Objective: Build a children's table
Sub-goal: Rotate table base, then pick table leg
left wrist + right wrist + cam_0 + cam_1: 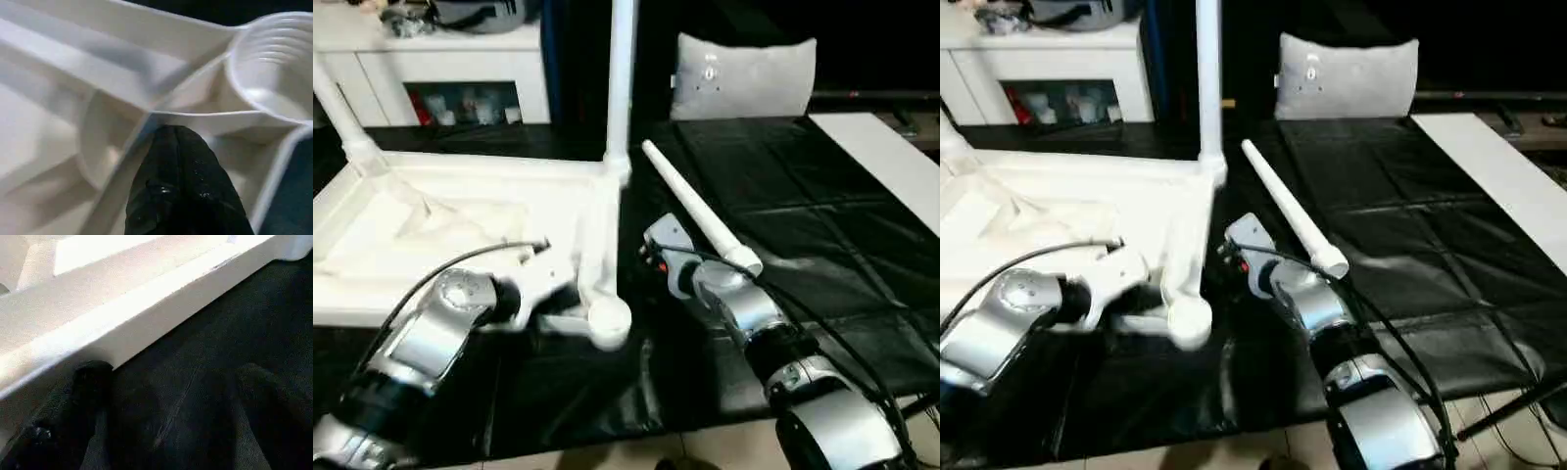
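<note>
A glossy black sheet (783, 196) covers the table; behind stand a white cabinet (440, 59) and grey cushion (744, 78). On the sheet lies the upturned white ribbed plastic tabletop (460, 225) (two tube legs (622, 78) upright), a loose leg (700, 211) beside. Left gripper (181, 147) jaws together on a rib; right gripper (166, 382) jaws apart.

I count one white tabletop (460, 225) lying upside down. I see three white legs: two standing up in its far corners (621, 78) (337, 108) and one loose leg (700, 217) on the black sheet (803, 215). One grey pillow (744, 78). One white cabinet (440, 69).
</note>
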